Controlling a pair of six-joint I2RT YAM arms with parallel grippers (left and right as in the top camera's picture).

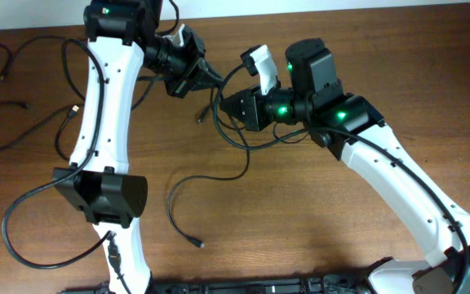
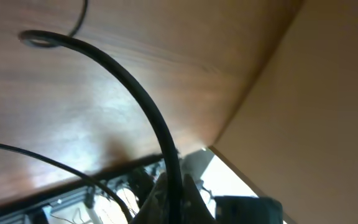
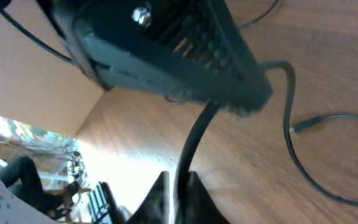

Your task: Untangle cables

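black cable (image 2: pixel 148 106) rises out of the left gripper (image 2: pixel 173 202), which is clenched tight on it at the far middle of the wooden table (image 1: pixel 317 220). the same cord seems to cross a short gap to the right gripper (image 3: pixel 178 199), where it sits between the fingers, though i cannot tell whether that one is pinching it or has let go. the rest of the cables (image 1: pixel 233 135) hang and loop just below the two grippers, one strand trailing toward the near edge and ending in a small plug (image 1: pixel 200 243); more cords lie well apart on the far left. the main risk is the short stretch between the two grippers: if both are clamped and the arms pull apart, the cord could be strained or a loop below could cinch into a tighter knot instead of opening. if the right side is loose, the cord may slip out and fall back onto the pile. the grippers are also very close together, so a careless swing could knock one against the other, and the trailing strand could snag as it drags across the wood.
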